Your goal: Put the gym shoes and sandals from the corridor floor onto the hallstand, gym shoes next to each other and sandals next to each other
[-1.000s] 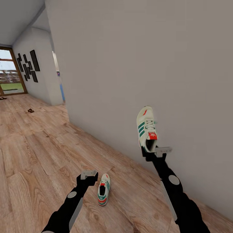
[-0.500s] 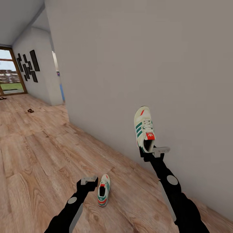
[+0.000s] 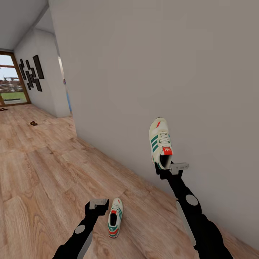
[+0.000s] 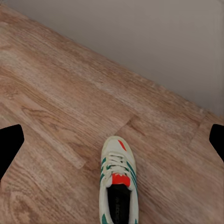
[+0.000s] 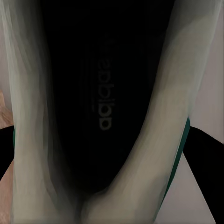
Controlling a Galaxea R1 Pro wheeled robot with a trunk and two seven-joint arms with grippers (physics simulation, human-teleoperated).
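Right gripper (image 3: 166,169): jaws clamp raised shoe (image 3: 160,142) by heel.
Left gripper (image 3: 98,204): jaws wide, empty; centre over floor shoe (image 4: 117,186) before closing.

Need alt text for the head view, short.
The right gripper holds one gym shoe up by its heel near a grey wall, while the open left gripper hovers beside the second gym shoe on the corridor floor.

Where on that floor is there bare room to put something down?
Wide bare planks lie left of the left hand, stretching toward the distant sandal. It's tighter between the floor sneaker and the wall, under the right hand's held sneaker.
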